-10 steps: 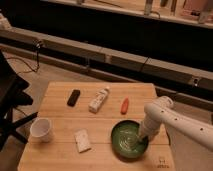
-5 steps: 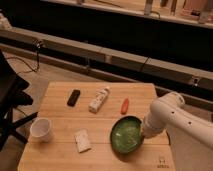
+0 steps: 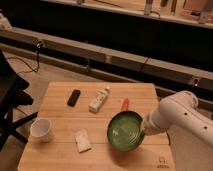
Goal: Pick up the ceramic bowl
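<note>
The ceramic bowl (image 3: 124,131) is dark green and glossy with pale streaks inside. It is tilted with its inside toward the camera, over the front right part of the wooden table (image 3: 55,160). My gripper (image 3: 145,128) is at the bowl's right rim, at the end of the white arm (image 3: 180,114) that comes in from the right. It is shut on the rim and holds the bowl tipped up off the table. The fingertips are mostly hidden behind the bowl.
A white paper cup (image 3: 41,129) stands at the front left. A white packet (image 3: 82,140) lies left of the bowl. A black bar (image 3: 74,97), a white bottle (image 3: 99,99) and a small orange-red thing (image 3: 125,104) lie further back. A black chair (image 3: 10,95) is left of the table.
The bowl lay flat on the table several seconds ago. Now it is tipped up and raised by its right rim, and the arm has pulled slightly right and up.
</note>
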Robot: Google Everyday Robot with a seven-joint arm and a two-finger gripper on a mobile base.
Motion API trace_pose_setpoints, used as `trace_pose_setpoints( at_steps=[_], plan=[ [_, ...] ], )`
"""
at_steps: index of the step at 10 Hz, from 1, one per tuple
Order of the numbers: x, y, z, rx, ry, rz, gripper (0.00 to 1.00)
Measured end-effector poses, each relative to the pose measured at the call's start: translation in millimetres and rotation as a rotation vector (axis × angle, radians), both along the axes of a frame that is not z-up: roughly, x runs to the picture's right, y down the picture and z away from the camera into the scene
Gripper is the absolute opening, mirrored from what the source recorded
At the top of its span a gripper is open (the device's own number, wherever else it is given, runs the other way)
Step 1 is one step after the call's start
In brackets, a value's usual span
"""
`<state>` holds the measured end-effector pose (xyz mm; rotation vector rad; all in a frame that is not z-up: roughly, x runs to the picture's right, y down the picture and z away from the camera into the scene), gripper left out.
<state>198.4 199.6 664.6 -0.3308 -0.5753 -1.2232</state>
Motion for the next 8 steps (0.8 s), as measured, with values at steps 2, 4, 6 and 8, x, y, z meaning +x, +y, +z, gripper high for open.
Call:
trace_pose_setpoints(
  at_steps=[2, 4, 6, 8],
  plan=[
    [8, -6, 8.5, -0.026, 0.055, -0.014, 0.19],
    [7, -9, 4.4, -0.015, 0.045, -0.016, 0.19],
    [0, -12, -3.8, 0.002, 0.016, -0.003, 0.19],
    [9, -18, 1.8, -0.006, 0.04, -0.008, 0.19]
  ],
)
